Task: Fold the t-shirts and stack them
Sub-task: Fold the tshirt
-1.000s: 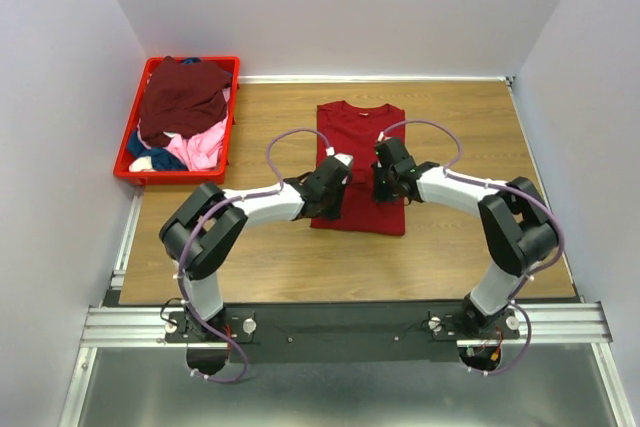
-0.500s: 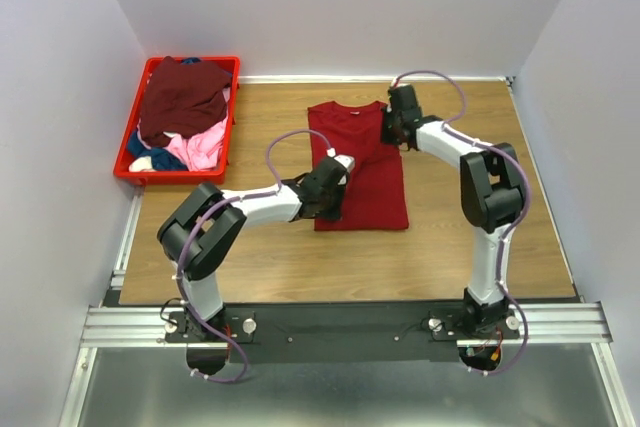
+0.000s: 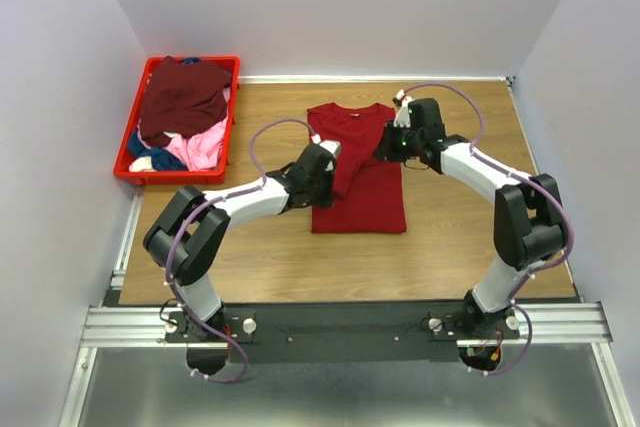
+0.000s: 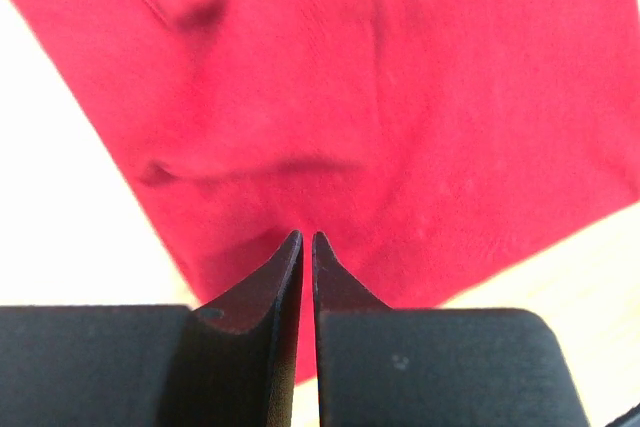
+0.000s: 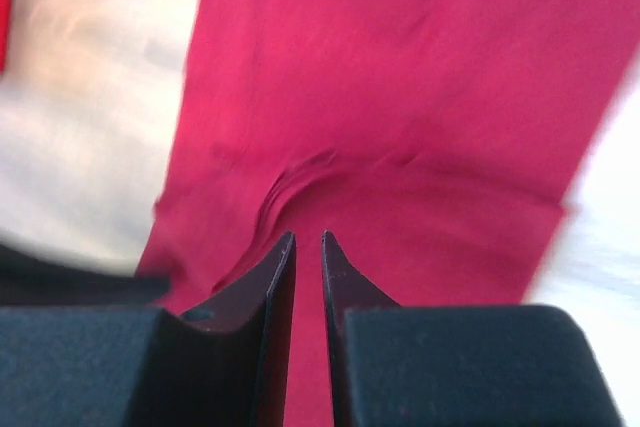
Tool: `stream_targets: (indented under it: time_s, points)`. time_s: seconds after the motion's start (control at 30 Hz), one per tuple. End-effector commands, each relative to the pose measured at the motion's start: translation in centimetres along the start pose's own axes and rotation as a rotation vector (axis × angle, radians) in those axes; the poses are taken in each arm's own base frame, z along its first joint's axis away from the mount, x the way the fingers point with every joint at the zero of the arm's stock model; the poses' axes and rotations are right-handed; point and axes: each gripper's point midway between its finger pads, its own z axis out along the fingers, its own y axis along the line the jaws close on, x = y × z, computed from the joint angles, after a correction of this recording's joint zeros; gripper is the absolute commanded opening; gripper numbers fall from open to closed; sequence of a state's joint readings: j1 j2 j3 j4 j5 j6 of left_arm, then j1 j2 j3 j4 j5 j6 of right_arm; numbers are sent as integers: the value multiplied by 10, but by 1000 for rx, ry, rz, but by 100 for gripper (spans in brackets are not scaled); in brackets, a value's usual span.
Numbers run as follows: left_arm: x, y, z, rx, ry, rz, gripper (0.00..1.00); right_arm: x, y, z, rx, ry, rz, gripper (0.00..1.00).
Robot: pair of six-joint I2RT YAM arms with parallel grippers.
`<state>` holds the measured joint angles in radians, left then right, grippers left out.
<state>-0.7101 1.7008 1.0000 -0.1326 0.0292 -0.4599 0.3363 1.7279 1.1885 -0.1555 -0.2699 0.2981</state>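
Top external: bright red round-necked cloth t-shirt [image 3: 360,192] lies flat mid-table; in the last second the right gripper [image 3: 393,144] swung from its middle to its top right edge, so we read smoothing before the cross fold. The left gripper [image 3: 318,169] sits at its left edge; both jaw pairs nearly together, the left pinching that edge. Around: brown wooden table [image 3: 460,237], red plastic crate [image 3: 170,180] far left, white walls [image 3: 350,7].

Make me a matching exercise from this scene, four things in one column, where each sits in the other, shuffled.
1 bright red t-shirt
2 dark maroon shirt
3 pink shirt
4 red crate

A table's far left corner
B top of the crate pile
C flat mid-table
D crate's near right side, beside the maroon one

Pairs: 1-C, 2-B, 3-D, 4-A
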Motion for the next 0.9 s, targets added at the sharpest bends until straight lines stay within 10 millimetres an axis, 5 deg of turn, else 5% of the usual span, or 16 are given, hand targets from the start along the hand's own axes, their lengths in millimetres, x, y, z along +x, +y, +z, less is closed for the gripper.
stream_targets:
  time_s: [0.0, 0.17, 0.3, 0.63, 0.83, 0.87]
  points:
    - [-23, -6, -1, 31, -44, -5, 15, 44, 29, 4, -219, 133, 28, 23]
    - [-13, 4, 1, 10, -27, -33, 15, 89, 25, 11, -244, 238, 107, 23]
    - [0, 7, 3, 13, 3, -32, 15, 106, 31, 22, -312, 282, 156, 23]
    - [43, 24, 5, -9, 91, -31, 15, 92, 45, 54, -386, 274, 173, 23]
    - [45, 25, 5, -9, 96, -23, 15, 84, 64, 73, -442, 293, 174, 23]
    - [45, 25, 5, -9, 96, -22, 15, 69, 70, 77, -460, 269, 168, 23]
